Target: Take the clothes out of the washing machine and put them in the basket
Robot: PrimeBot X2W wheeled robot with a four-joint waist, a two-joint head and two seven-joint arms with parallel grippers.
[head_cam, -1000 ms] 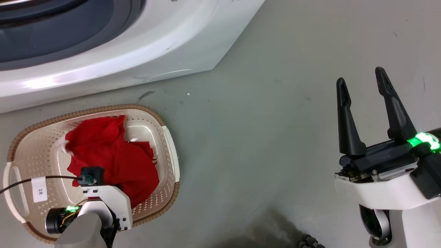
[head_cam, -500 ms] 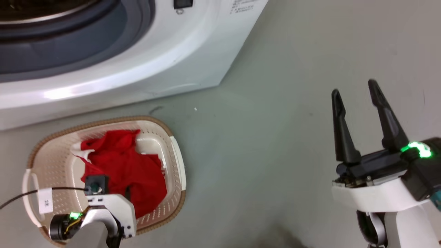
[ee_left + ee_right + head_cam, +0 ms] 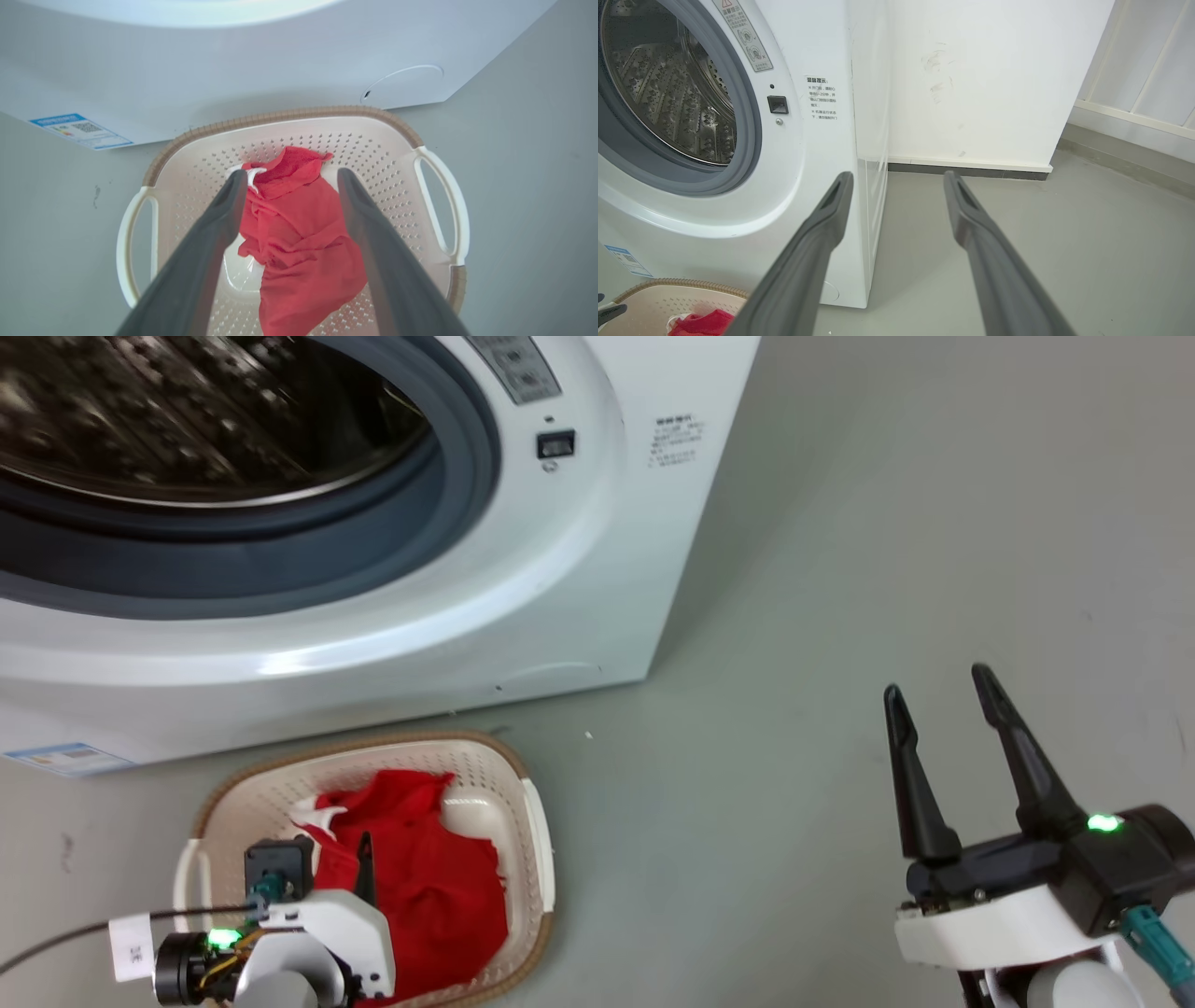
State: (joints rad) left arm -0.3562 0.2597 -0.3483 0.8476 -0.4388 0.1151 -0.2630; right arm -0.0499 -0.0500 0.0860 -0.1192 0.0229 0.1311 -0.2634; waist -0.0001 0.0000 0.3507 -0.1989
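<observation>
The white washing machine (image 3: 597, 551) stands at the upper left with its porthole open; the stretch of dimpled steel drum (image 3: 168, 420) in view is bare metal. On the floor in front sits the cream basket (image 3: 532, 831) with a brown rim, and red clothes (image 3: 420, 887) lie crumpled inside it. My left gripper (image 3: 292, 175) hangs open well above the clothes (image 3: 299, 233), holding nothing, higher than the basket (image 3: 439, 219) rim. Far to the right, my right gripper (image 3: 938, 705) is open and empty over bare floor; in its own view the right gripper (image 3: 897, 176) points past the machine's corner (image 3: 831, 140).
Grey floor (image 3: 794, 616) spreads open to the right of the machine and basket. A white wall with dark skirting (image 3: 971, 170) stands behind the machine. A cable with a paper tag (image 3: 131, 947) trails from my left wrist.
The head camera has tilted up: the basket and both grippers sit lower in the picture and the drum opening has come into view. The left gripper has opened; the right stays open.
</observation>
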